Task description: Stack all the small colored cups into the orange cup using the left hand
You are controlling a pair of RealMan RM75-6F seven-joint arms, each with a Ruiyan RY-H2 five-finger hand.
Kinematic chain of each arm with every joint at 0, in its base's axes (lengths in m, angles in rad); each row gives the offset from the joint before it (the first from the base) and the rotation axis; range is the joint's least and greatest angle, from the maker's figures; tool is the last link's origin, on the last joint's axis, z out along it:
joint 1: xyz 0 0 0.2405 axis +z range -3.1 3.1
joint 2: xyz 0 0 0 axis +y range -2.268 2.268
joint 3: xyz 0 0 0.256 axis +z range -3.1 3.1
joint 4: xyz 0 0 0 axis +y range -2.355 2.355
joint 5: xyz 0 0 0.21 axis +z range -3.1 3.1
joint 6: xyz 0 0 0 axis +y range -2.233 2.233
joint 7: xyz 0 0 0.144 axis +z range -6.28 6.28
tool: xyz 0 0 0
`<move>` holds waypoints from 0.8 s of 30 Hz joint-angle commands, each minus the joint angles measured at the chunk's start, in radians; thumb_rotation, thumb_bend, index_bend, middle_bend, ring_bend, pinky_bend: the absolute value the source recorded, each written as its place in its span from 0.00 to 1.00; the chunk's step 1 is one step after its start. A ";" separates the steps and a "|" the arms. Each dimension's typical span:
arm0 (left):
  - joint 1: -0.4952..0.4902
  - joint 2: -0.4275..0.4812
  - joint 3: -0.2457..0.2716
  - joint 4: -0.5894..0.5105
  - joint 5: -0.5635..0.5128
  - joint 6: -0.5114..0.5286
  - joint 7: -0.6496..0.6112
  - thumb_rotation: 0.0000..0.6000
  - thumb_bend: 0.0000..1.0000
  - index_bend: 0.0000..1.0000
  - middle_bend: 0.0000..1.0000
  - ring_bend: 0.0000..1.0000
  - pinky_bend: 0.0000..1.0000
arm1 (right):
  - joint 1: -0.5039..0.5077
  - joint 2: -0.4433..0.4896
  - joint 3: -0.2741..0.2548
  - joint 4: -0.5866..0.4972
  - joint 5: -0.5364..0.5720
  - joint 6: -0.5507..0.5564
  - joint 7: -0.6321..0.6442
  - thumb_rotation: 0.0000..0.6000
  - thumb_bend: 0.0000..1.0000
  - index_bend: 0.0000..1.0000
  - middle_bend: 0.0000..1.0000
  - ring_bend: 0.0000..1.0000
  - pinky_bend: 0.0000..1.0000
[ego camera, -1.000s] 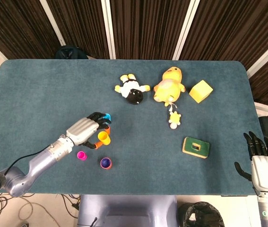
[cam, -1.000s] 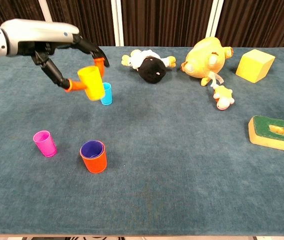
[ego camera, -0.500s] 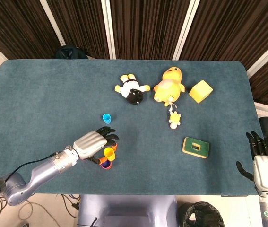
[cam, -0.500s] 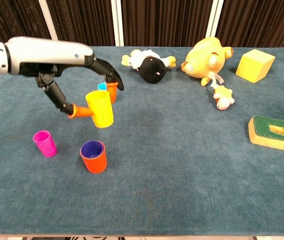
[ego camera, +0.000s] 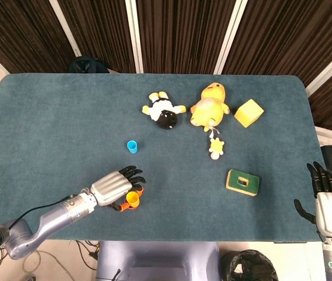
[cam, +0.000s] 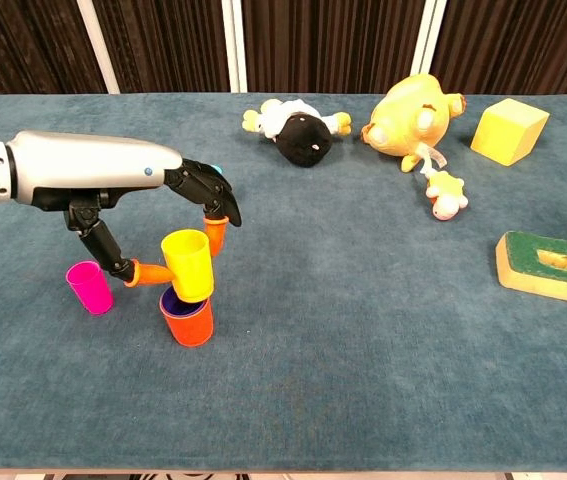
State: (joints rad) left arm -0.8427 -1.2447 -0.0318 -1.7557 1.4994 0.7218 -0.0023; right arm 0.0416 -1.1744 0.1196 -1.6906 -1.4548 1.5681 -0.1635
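Observation:
My left hand [cam: 163, 195] pinches a yellow cup [cam: 188, 264] between its thumb and a finger, upright, just above the orange cup [cam: 189, 322]. A purple cup sits inside the orange one, and the yellow cup's base is at its rim. A magenta cup [cam: 88, 287] stands to the left of the thumb. A light blue cup [ego camera: 132, 146] stands farther back. In the head view the left hand [ego camera: 116, 186] and the yellow cup [ego camera: 132, 199] cover the orange cup. My right hand [ego camera: 328, 193] stays at the table's near right edge, fingers apart, holding nothing.
At the back lie a black and white plush [cam: 301, 130], a yellow plush duck [cam: 411, 115] and a yellow block [cam: 508, 130]. A green block with a hole [cam: 553, 265] lies at the right.
My left hand has carried the yellow cup from beside the blue cup toward the front edge and lowered it over the orange cup. The right hand has barely moved.

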 commanded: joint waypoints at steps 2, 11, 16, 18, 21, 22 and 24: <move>0.002 -0.004 0.010 0.009 0.003 0.000 -0.002 1.00 0.37 0.44 0.19 0.04 0.05 | 0.000 0.001 0.000 -0.001 0.001 -0.001 0.000 1.00 0.33 0.05 0.07 0.14 0.07; 0.001 -0.013 0.027 0.029 0.019 0.002 0.009 1.00 0.37 0.44 0.19 0.04 0.05 | -0.001 0.001 0.001 -0.002 0.002 0.001 -0.002 1.00 0.33 0.05 0.07 0.14 0.07; -0.001 -0.021 0.033 0.047 0.021 0.005 0.045 1.00 0.35 0.40 0.18 0.04 0.05 | 0.000 -0.001 0.002 -0.001 0.005 -0.001 -0.003 1.00 0.33 0.05 0.07 0.14 0.07; -0.003 -0.021 0.036 0.048 0.015 -0.002 0.058 1.00 0.32 0.38 0.18 0.04 0.05 | -0.001 -0.001 0.002 -0.001 0.005 0.000 -0.002 1.00 0.33 0.05 0.07 0.14 0.07; -0.008 -0.018 0.036 0.048 0.004 -0.011 0.092 1.00 0.29 0.27 0.16 0.03 0.05 | -0.002 0.001 0.001 -0.004 0.004 0.001 -0.002 1.00 0.33 0.05 0.07 0.14 0.07; -0.010 -0.017 0.035 0.046 -0.001 -0.013 0.103 1.00 0.28 0.24 0.15 0.03 0.05 | -0.002 0.002 0.001 -0.004 0.004 0.001 -0.002 1.00 0.33 0.05 0.07 0.14 0.07; -0.012 -0.014 0.033 0.037 -0.017 -0.019 0.120 1.00 0.26 0.17 0.14 0.02 0.04 | -0.002 0.002 0.001 -0.004 0.004 0.001 -0.001 1.00 0.33 0.05 0.07 0.14 0.07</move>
State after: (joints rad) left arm -0.8514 -1.2615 0.0025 -1.7126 1.4932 0.7087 0.1070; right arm 0.0398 -1.1724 0.1209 -1.6948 -1.4511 1.5691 -0.1648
